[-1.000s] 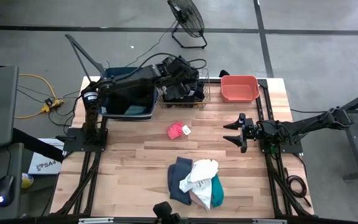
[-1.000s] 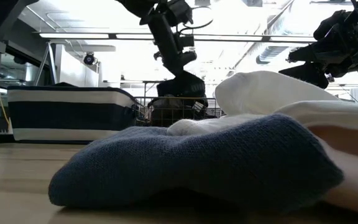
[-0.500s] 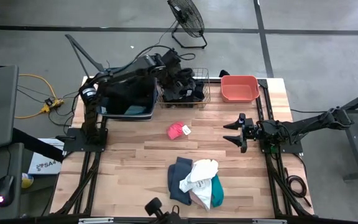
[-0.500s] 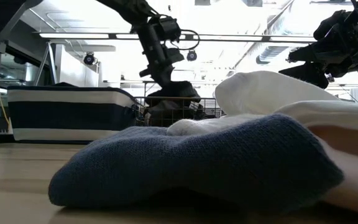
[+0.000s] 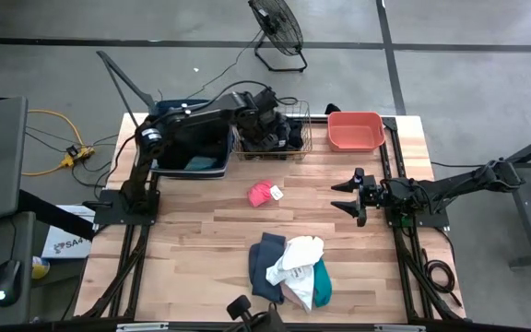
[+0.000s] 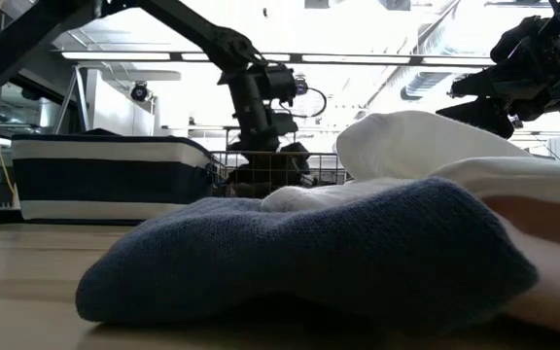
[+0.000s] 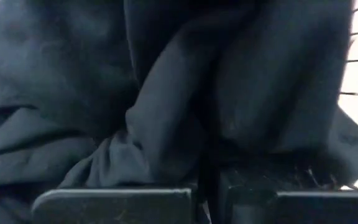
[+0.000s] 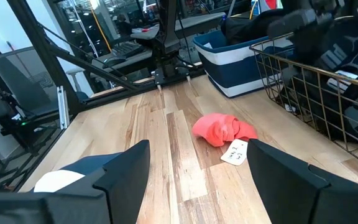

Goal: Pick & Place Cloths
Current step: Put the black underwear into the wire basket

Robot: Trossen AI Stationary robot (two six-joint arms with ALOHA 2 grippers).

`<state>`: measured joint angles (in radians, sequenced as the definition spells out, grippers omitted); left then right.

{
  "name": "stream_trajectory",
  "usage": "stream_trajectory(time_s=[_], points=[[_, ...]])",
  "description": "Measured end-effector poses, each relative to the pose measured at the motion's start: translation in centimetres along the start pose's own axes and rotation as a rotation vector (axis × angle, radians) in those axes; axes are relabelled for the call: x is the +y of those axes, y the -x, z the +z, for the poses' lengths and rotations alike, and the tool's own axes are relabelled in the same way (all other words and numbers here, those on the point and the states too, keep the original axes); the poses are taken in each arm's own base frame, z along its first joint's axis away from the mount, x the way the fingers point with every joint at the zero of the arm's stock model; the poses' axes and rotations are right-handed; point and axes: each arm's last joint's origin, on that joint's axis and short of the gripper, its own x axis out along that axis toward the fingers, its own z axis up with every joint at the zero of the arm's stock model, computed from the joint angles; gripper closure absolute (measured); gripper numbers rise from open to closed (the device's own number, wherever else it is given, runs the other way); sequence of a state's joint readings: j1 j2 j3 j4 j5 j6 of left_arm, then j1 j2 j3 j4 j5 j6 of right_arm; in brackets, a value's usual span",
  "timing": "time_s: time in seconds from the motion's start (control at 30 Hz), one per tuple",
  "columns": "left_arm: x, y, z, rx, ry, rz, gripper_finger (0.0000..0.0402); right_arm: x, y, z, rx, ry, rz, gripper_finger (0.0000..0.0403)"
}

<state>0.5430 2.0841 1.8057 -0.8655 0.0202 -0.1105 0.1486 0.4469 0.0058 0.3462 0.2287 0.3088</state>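
While bent over wire basket (image 5: 273, 129), left gripper (image 5: 267, 138) apparently pinches black cloth (image 7: 185, 93).

Wire basket (image 5: 274, 136) sits at frame top-center w/ two tubs (image 5: 190, 143) left & right. One cloth (image 5: 265, 194) mid-counter (image 5: 192, 249); cloth pile (image 5: 290, 269) at bottom center.

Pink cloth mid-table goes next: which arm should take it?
Right. The right gripper hangs open facing the pink cloth, nothing between them. The left gripper is down in the wire basket among black cloths.
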Motion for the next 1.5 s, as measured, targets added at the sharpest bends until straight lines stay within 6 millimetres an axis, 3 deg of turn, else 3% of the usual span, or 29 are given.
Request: stream_trajectory(time_s=[0.17,0.6,1.1,1.5], points=[[0.0,-1.2,-0.1,0.022,0.011,-0.024,0.0401,0.0,0.0,0.0,0.0,0.0,0.0,0.0143],[-0.3,-1.2,0.1,0.007,0.026,-0.088,0.0395,0.0,0.0,0.0,0.0,0.0,0.0,0.0143],[-1.1,0.8,0.2,0.02,-0.021,-0.257,0.0221,0.0,0.0,0.0,0.0,0.0,0.0,0.0143],[-1.2,5.0,1.2,0.064,-0.108,-0.214,0.0202,0.0,0.0,0.0,-0.001,0.0,0.0,0.0143]])
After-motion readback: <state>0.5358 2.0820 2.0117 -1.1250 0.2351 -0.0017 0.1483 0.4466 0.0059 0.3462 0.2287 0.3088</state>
